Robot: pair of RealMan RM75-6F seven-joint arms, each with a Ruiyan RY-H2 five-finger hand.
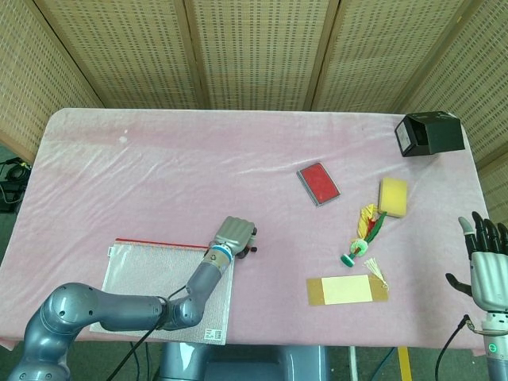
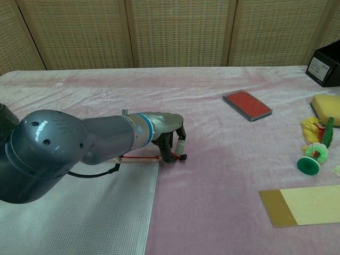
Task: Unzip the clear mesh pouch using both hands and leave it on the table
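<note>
The red zipper pull [image 2: 179,156] is pinched by the curled left hand [image 2: 169,133] at the top right corner of the clear mesh pouch [image 1: 151,278], lower left of the head view. The right hand [image 1: 486,268] is held spread and empty at the lower right edge.

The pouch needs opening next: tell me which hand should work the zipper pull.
Left. The left hand already has its fingers at the red pull at the mesh pouch corner. The right hand hangs open off the table's far right edge, holding nothing.

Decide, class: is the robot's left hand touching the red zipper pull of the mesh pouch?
Touching. In the chest view the left hand's fingertips close around the red zipper pull at the mesh pouch's corner.
</note>
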